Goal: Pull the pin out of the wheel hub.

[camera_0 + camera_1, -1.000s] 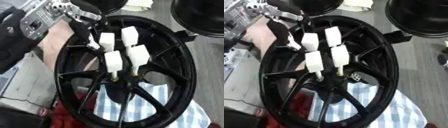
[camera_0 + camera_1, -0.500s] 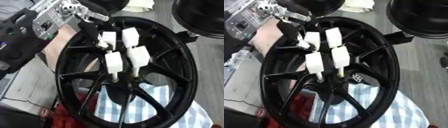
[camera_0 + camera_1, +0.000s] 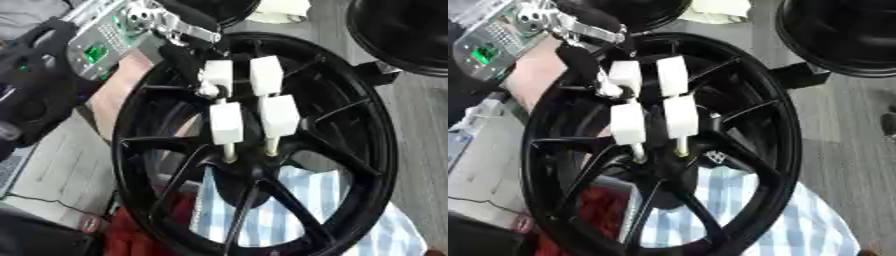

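there, four white pins (image 3: 226, 123), one wheel hub (image 3: 354, 150)

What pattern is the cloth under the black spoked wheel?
Blue-and-white checked cloth, clearest in the right eye view, showing through the black spoked wheel.

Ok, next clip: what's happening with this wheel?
A black spoked wheel stands in front of the robot with four white block-headed pins sticking out of its hub. The left robot hand reaches in from the upper left, its dark fingers at the upper-left pin; whether they actually grip it cannot be made out. All four pins appear seated in the hub, so none is pulled out yet. The right robot hand is out of view. Checked cloth shows behind the spokes.
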### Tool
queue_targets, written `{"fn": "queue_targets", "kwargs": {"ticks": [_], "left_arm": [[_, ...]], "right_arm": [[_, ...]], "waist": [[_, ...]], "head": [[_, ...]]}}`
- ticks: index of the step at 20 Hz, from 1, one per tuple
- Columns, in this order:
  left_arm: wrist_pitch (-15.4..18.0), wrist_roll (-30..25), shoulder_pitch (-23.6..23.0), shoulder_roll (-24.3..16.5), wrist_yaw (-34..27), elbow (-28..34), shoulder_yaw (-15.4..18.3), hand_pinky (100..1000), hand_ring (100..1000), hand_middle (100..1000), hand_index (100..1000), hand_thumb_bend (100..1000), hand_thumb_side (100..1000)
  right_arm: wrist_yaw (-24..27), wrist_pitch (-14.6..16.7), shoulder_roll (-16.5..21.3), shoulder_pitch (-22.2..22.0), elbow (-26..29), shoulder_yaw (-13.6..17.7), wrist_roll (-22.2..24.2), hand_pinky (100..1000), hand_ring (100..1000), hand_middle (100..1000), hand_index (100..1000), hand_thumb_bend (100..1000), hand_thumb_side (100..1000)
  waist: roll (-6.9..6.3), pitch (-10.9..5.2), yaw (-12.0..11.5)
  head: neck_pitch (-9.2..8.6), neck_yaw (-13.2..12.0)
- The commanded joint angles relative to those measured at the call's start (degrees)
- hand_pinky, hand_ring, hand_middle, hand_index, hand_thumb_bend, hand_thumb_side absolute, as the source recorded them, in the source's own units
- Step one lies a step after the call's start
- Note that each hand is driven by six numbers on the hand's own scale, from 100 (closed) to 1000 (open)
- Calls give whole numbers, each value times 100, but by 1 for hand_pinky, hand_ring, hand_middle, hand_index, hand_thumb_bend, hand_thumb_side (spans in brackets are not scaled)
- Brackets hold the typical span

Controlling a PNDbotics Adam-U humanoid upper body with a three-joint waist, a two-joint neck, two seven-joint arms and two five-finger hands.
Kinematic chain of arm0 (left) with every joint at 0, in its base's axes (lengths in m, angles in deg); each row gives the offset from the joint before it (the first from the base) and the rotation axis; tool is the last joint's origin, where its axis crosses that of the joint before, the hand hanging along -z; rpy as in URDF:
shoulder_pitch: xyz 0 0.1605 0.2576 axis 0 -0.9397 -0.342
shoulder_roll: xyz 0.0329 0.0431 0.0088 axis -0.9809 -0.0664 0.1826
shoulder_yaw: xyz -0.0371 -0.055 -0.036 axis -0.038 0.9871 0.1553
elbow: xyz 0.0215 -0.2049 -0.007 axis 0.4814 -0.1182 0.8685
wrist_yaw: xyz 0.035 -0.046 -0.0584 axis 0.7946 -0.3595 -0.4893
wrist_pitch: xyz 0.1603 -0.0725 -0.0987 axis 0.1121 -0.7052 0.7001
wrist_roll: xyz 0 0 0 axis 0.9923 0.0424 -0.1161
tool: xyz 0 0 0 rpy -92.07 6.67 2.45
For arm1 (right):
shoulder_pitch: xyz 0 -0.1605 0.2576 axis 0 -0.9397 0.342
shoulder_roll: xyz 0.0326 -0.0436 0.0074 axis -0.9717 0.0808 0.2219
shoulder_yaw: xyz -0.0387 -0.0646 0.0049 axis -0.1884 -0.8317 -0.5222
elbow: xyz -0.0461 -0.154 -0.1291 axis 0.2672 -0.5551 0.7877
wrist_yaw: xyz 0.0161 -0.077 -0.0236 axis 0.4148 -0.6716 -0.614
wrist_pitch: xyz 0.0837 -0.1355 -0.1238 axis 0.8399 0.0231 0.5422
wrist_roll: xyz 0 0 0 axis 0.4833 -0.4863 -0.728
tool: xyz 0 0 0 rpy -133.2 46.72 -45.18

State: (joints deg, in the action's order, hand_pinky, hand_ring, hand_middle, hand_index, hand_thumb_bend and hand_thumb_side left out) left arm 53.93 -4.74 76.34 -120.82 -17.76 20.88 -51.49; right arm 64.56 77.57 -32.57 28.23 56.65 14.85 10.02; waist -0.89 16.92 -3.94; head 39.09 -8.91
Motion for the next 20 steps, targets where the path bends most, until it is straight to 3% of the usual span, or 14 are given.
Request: {"fn": "queue_targets", "kwargs": {"ticks": [1,5,9,14,20], "left_arm": [[-53,2,139,-223,-111,162,86,669,577,386,541,160,461],[-126,2,134,-298,-239,276,166,653,542,324,457,100,342],[-253,2,133,-419,-416,506,429,649,527,294,427,100,259],[-450,3,141,-624,-632,823,946,650,516,280,420,100,201],[-634,397,-57,-1085,-1043,1079,1847,651,503,263,414,100,217]], "right_arm": [[34,1,119,39,102,42,-46,898,781,754,765,379,302],[48,-2,121,38,100,44,-78,898,781,754,765,379,302],[54,-1,131,34,100,48,-96,898,781,754,765,380,302],[55,6,146,27,102,57,-112,898,781,754,765,381,301],[50,35,173,5,109,101,-152,897,780,753,765,380,299]], "waist": [[17,-112,-10],[25,-127,-23],[30,-139,-45],[37,-156,-95],[72,-182,-197]], "head": [[-45,1],[-38,7],[-30,28],[-22,69],[3,161]]}}
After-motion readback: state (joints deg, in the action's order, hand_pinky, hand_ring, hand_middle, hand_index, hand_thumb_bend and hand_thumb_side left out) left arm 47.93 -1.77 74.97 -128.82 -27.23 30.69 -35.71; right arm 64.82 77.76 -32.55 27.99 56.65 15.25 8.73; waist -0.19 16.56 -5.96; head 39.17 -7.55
